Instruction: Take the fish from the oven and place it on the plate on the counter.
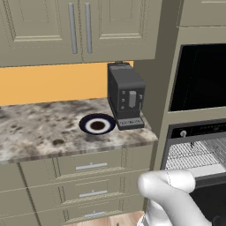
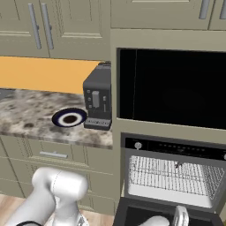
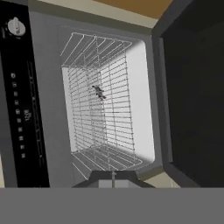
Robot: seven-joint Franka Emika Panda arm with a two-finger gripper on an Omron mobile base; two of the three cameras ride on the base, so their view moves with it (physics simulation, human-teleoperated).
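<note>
The fish (image 3: 99, 92) is a tiny dark shape on the oven (image 2: 172, 176) racks — small but visibly elongated, lying diagonally across the wires. The oven's right side runs off the right edge of the left base view. The oven door (image 2: 145, 216) is cut by the bottom edge of the right base view. The counter (image 1: 39, 132) runs off the left edge in both base views — its far end is unseen.

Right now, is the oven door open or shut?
Open. The oven shows its wire racks and pale interior straight on, and the dark door hangs down in front below the cavity.
</note>
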